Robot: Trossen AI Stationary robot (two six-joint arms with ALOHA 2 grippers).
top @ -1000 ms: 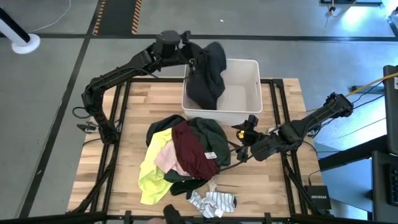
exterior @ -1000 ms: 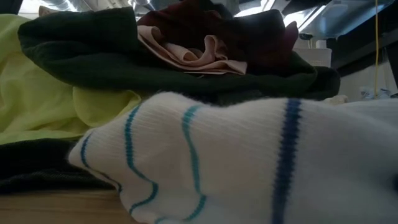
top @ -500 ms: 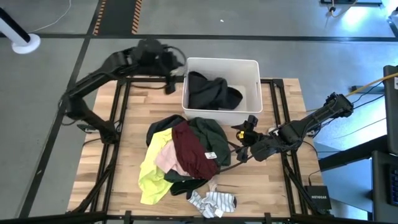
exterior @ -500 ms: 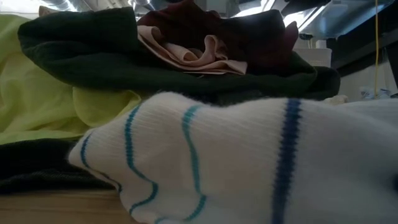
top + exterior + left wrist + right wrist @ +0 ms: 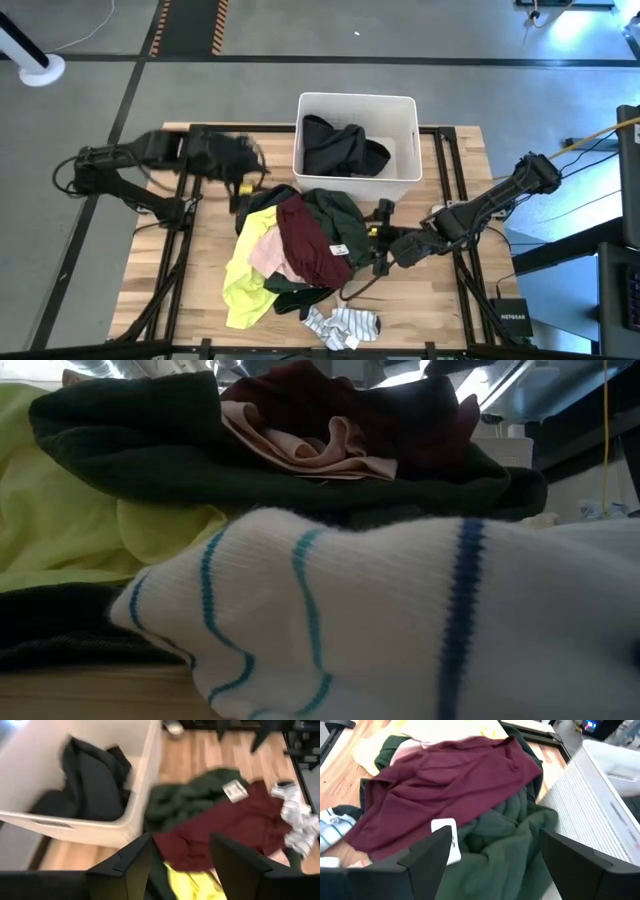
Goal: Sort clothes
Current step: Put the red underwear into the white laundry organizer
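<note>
The clothes lie heaped mid-table: a maroon piece on a dark green one, with neon yellow and pale pink to their left. A striped piece rests on the boards at the near edge. A black garment lies inside the white bin. My left gripper hangs open, holding nothing, above the pile's far-left corner. In its wrist view the gripper faces the maroon piece. My right gripper stands open, holding nothing, at the pile's right edge. In its wrist view the gripper faces the dark green garment.
The bin stands at the table's far middle, its near wall close beside my right gripper. The low view is filled by the striped piece with the dark green garment behind it. Bare boards lie left of the pile.
My left gripper has let go of the black garment, which has fallen from over the bin's left rim into the bin. That gripper has then swung toward the table's left and near side, and is still moving near the pile. My right gripper has moved a little left toward the pile.
</note>
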